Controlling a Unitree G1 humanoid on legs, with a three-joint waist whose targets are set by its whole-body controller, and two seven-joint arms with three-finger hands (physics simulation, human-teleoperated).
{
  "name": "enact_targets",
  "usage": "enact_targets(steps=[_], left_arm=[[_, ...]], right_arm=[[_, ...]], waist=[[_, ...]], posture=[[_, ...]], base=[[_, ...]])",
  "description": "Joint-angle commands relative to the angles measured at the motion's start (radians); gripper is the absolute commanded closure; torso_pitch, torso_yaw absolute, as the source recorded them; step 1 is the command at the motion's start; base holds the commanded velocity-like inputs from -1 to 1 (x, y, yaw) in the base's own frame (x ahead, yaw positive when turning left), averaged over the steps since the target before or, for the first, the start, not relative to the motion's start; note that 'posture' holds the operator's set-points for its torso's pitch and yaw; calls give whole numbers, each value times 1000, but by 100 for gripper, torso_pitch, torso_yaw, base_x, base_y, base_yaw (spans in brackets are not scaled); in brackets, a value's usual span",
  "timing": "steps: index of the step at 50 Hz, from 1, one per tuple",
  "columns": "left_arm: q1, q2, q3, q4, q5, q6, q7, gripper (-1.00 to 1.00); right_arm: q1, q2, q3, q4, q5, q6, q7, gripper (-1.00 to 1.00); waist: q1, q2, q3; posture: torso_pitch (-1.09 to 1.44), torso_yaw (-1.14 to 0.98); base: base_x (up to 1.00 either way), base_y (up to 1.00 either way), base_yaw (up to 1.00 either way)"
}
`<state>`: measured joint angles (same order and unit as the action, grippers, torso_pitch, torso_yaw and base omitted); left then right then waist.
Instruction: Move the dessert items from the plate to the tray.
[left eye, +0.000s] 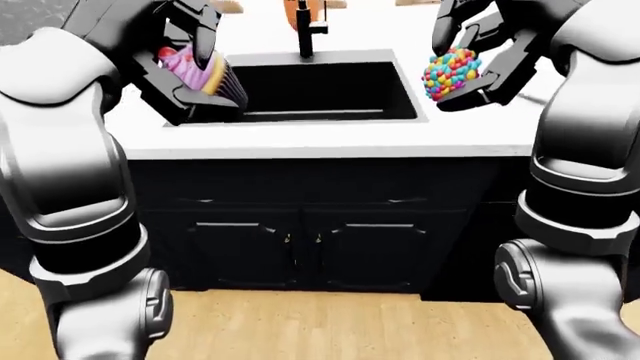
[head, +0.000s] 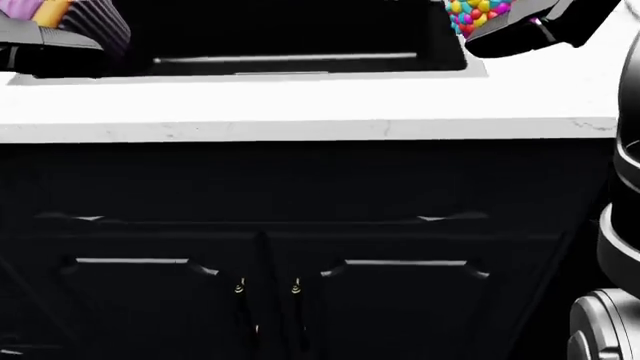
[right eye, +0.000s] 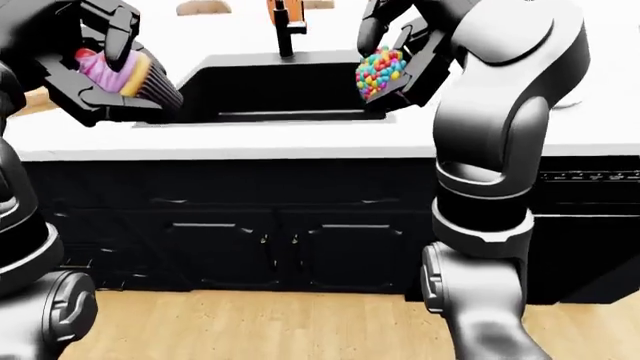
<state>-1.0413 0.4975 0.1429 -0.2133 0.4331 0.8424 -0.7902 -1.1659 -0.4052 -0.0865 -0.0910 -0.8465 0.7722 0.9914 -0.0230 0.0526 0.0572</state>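
My left hand (left eye: 185, 64) is shut on a cupcake with pink and purple frosting and a dark striped wrapper (left eye: 205, 71), held over the left edge of the black sink (left eye: 320, 94). My right hand (left eye: 465, 64) is shut on a dessert covered in many-coloured candy beads (left eye: 450, 73), held over the sink's right edge. Both desserts also show in the right-eye view: the cupcake (right eye: 120, 73) and the candy dessert (right eye: 380, 73). The edge of a light wooden tray shows at the top of both eye views, left of the faucet.
A white counter (left eye: 320, 139) runs across, with a black faucet (left eye: 305, 34) behind the sink. Below are dark cabinet doors (head: 270, 300) with handles. A dark appliance panel (right eye: 590, 178) stands at the right. Light wood floor (left eye: 330, 326) lies below.
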Motion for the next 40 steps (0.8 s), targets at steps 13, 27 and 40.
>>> enact_targets(steps=[13,27,40], left_arm=[[-44,25,16,-13,-13,0,23,100],[-82,54,19,14,-24,4,15,100],[-68,51,23,14,-31,-8,24,100]], right_arm=[[-20,2,-1,-28,18,-19,-25,100],[-14,6,3,-36,31,-25,-13,100],[5,14,3,-46,32,-23,-13,100]], waist=[[5,-109,-24],[26,16,-20],[13,-93,-40]], posture=[[0,0],[0,0],[0,0]], base=[[11,100,0],[11,100,0],[11,100,0]])
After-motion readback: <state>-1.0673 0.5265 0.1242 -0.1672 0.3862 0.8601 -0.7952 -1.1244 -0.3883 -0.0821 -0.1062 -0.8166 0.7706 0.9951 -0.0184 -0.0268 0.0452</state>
